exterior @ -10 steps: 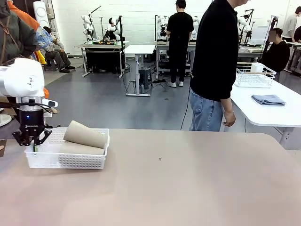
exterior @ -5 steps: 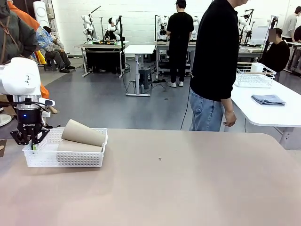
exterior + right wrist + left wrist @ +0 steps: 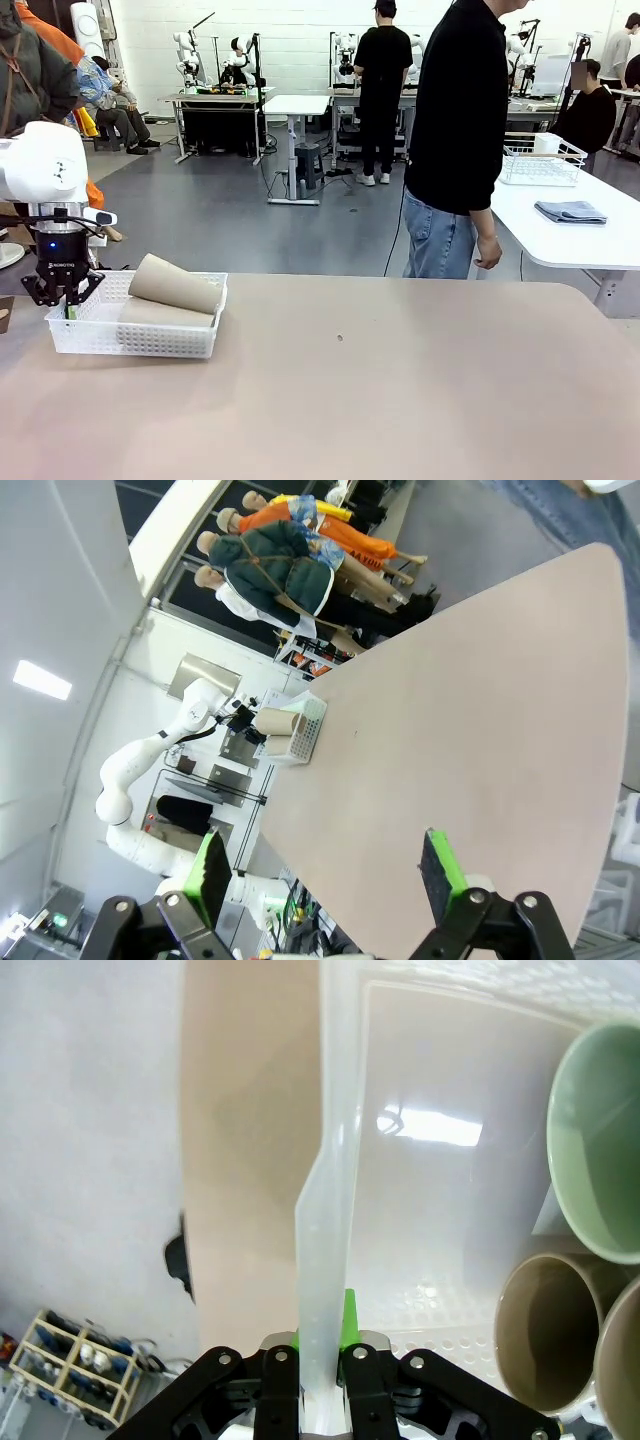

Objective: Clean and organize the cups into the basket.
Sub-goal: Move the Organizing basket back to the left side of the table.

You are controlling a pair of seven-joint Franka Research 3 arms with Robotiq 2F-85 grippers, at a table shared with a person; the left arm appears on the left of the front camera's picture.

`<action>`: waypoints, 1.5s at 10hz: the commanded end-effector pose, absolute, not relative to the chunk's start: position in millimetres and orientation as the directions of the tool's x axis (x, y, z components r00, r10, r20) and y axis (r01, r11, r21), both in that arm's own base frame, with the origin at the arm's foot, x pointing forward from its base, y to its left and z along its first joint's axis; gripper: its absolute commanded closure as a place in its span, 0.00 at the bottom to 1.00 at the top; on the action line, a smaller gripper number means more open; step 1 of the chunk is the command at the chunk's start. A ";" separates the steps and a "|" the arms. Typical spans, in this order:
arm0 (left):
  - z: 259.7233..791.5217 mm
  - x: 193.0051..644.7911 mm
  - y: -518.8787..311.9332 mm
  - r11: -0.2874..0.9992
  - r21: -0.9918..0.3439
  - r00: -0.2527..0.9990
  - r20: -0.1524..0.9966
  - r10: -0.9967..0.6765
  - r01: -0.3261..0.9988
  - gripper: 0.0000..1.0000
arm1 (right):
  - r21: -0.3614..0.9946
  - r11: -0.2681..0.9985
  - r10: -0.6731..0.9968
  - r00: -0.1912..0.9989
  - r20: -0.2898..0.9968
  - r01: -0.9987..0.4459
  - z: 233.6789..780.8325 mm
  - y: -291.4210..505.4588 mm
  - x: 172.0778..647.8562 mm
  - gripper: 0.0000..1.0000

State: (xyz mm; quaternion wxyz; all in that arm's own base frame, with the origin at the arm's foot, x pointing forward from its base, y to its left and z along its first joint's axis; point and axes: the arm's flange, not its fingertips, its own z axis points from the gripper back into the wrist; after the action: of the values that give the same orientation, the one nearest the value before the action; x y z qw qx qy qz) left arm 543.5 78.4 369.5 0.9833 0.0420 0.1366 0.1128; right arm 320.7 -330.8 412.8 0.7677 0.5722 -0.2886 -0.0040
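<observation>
The basket (image 3: 132, 338), white plastic with fine perforated walls, sits near the left end of the tan desk (image 3: 400, 400), on the robot's left side. Two tan-brown cups (image 3: 175, 284) lie on their sides in it, one stacked on the other, the upper one rising above the rim with its narrow end toward the right. In the left wrist view their open mouths show side by side at the lower right, and the pale mint green cup (image 3: 600, 1150) lies beside them with its mouth also facing the camera, all three inside the basket.

The left gripper (image 3: 66, 303) points straight down at the basket's left end wall. Its jaws are closed tight on that thin wall; in the left wrist view the white rim (image 3: 325, 1260) runs up between the two fingers, with a green pad (image 3: 349, 1322) pressed against it on the inner side.

The right gripper (image 3: 325, 875) hangs above the desk's other end, well apart from the basket, its jaws spread wide with nothing between them.

A person in a black top and jeans (image 3: 455, 140) stands at the far side of the desk.
</observation>
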 end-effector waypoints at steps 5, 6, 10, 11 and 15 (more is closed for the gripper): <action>360.1 538.2 87.0 0.907 0.391 0.980 -0.051 0.193 -0.159 0.94 | 0.880 0.355 -0.329 0.838 0.434 -0.317 412.5 -330.7 319.6 0.00; 358.7 538.7 88.4 0.913 0.380 0.981 -0.062 0.186 -0.149 0.94 | 0.880 0.355 -0.329 0.838 0.434 -0.317 412.5 -330.7 319.6 0.00; 359.5 541.8 89.3 0.924 0.347 0.968 -0.130 0.214 -0.158 0.00 | 0.880 0.355 -0.329 0.838 0.434 -0.317 412.5 -330.7 319.6 0.00; 361.0 541.6 90.6 0.924 0.347 0.968 -0.128 0.218 -0.162 0.32 | 0.880 0.355 -0.329 0.838 0.434 -0.317 412.5 -330.7 319.6 0.00; 363.3 543.0 93.1 0.922 0.347 0.965 -0.129 0.227 -0.170 0.00 | 0.880 0.355 -0.329 0.838 0.434 -0.317 412.5 -330.7 319.6 0.00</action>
State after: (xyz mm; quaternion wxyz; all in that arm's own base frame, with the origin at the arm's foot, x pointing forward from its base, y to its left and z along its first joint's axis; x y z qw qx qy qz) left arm 540.8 91.4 361.7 0.9785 0.1688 0.0784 0.0890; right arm 320.7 -330.8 412.8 0.7677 0.5721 -0.2886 -0.0040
